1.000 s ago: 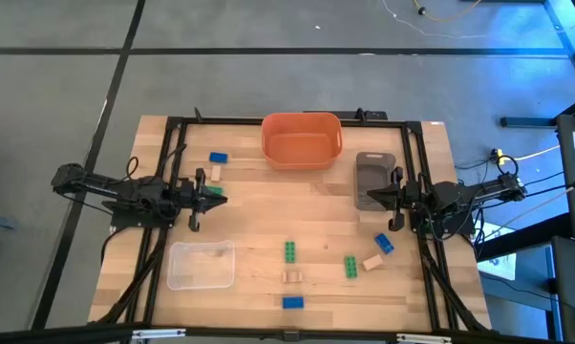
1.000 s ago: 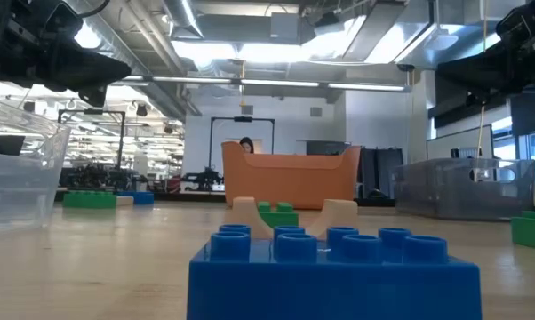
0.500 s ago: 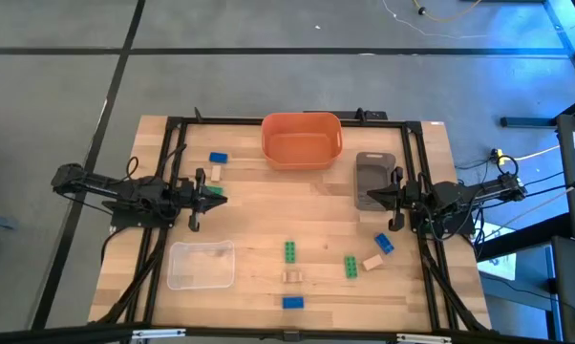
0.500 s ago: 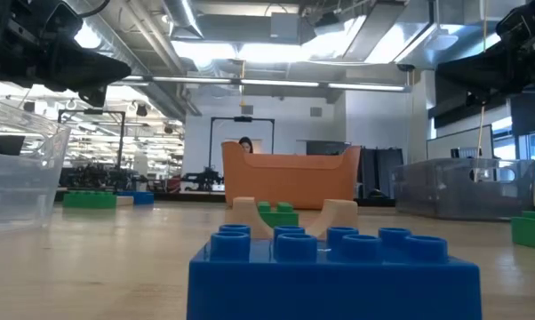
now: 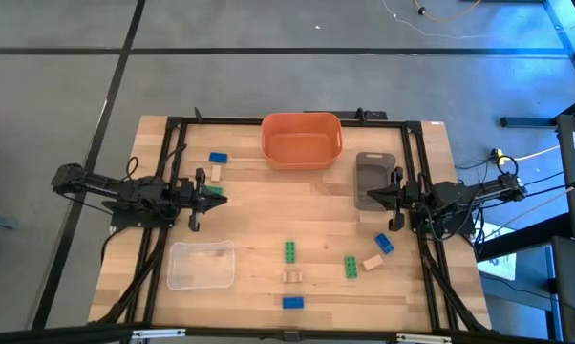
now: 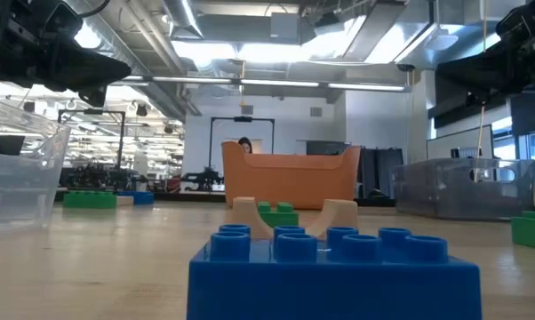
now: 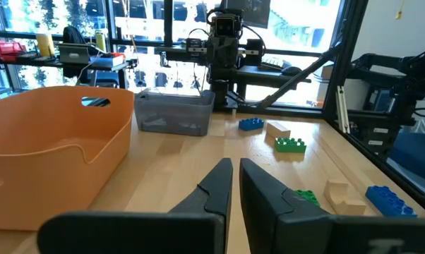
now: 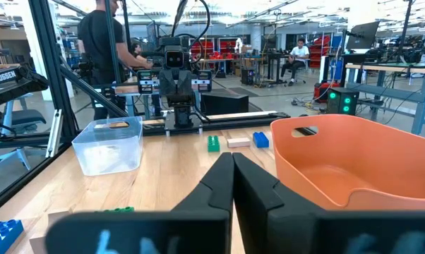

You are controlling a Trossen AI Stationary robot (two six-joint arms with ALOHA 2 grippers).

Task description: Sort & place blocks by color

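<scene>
I see my left gripper (image 5: 214, 197) and right gripper (image 5: 373, 200) waiting at the table's (image 5: 259, 220) left and right edges, jaws nearly together and holding nothing, while blue, green and tan blocks (image 5: 292, 250) lie scattered, mostly near the front, between a clear tub (image 5: 201, 265) and a grey tray (image 5: 373, 172), with an orange bowl (image 5: 302, 139) at the far side.

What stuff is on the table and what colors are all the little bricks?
Blue studded toy bricks: three; far left, near the right arm, near front edge.
Green studded toy bricks: three; by the left gripper, centre, centre-right.
Tan smooth toy blocks: three; far left, centre front, right.
Orange plastic bowl: one, back centre.
Grey tray: one, right.
Clear plastic tray: one, front left.
Wooden table: one.
Left gripper: shut, left side.
Right gripper: shut, right side.
</scene>
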